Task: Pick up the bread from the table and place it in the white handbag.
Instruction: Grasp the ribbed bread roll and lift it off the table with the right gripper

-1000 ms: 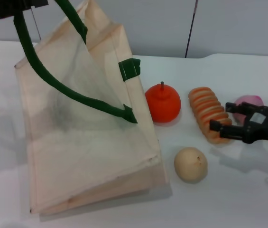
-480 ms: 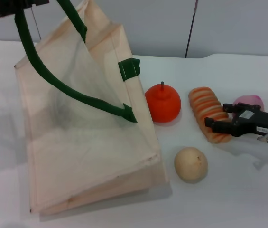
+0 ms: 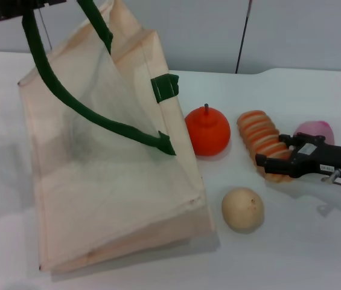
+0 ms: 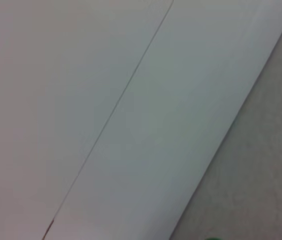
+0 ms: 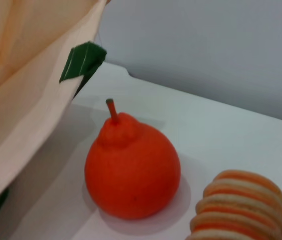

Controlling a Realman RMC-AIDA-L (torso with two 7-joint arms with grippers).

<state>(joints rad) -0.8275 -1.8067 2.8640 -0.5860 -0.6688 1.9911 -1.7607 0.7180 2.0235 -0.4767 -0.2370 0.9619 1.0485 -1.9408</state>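
Observation:
The bread (image 3: 256, 132), a ridged orange-and-tan loaf, lies on the white table (image 3: 297, 248) right of centre. Its far end also shows in the right wrist view (image 5: 240, 210). My right gripper (image 3: 273, 152) reaches in from the right, open, with one finger on each side of the loaf's near end. The white handbag (image 3: 110, 175) stands on the left, its mouth pulled up by a dark green handle (image 3: 55, 90). My left gripper (image 3: 4, 8), at the top left corner, is shut on that handle. The bag's edge shows in the right wrist view (image 5: 26, 75).
A smooth orange fruit with a stem (image 3: 207, 133) sits between bag and bread and also shows in the right wrist view (image 5: 131, 172). A round beige ball (image 3: 242, 209) lies in front of them. A pink object (image 3: 316, 129) lies behind the right gripper. The left wrist view shows wall, a grey surface and a bit of the green handle at the bottom edge.
My right gripper has moved left along the bread, its fingers now straddling the near end. The loaf has shifted slightly left. The left gripper and bag have barely moved.

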